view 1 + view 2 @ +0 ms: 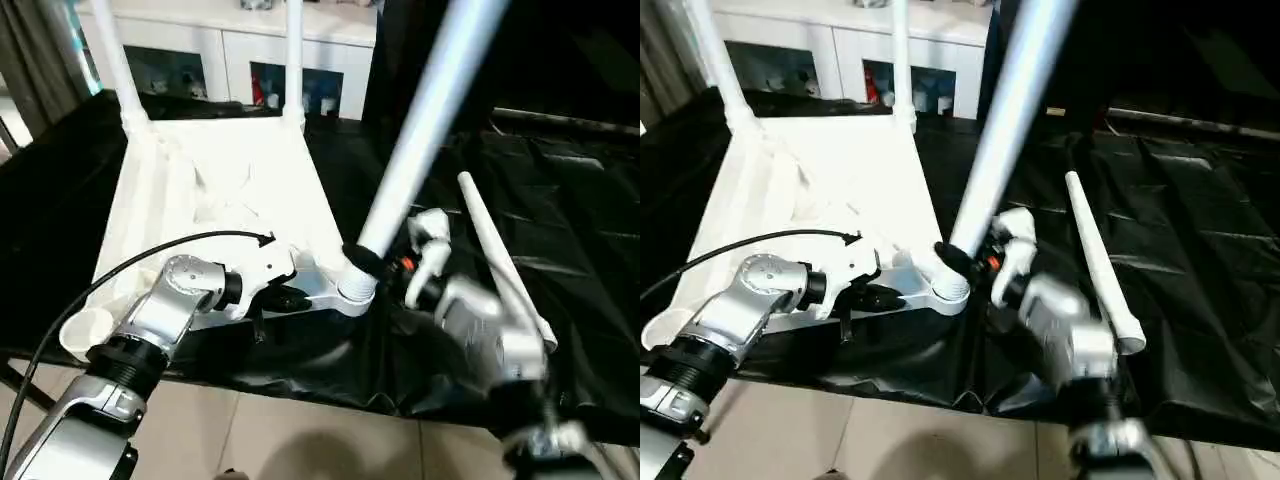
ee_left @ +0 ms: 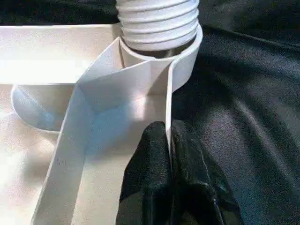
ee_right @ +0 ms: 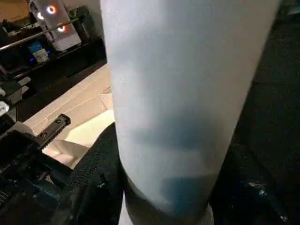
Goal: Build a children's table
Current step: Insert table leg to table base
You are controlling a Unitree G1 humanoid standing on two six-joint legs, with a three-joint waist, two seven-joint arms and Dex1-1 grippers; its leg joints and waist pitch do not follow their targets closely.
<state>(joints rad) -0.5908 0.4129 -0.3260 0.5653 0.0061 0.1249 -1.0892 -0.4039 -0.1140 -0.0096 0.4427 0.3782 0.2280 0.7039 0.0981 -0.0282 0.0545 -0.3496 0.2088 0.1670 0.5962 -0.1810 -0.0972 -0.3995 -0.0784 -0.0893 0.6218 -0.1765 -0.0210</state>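
Upturned table top (image 1: 215, 190) at black table's near edge, left gripper (image 2: 169, 140) pinching its rim, right gripper (image 1: 362, 262) clasping leg (image 1: 425, 125) in near corner socket (image 1: 350, 290).

It looks like a robotics lab or demo room. Beyond the left gripper (image 1: 285, 297), a large table draped in black cloth (image 1: 560, 250) serves as the workbench. Farther behind stands a white cabinet with glass doors (image 1: 240, 60). Below the gripper lies a pale tiled floor (image 1: 300, 440).
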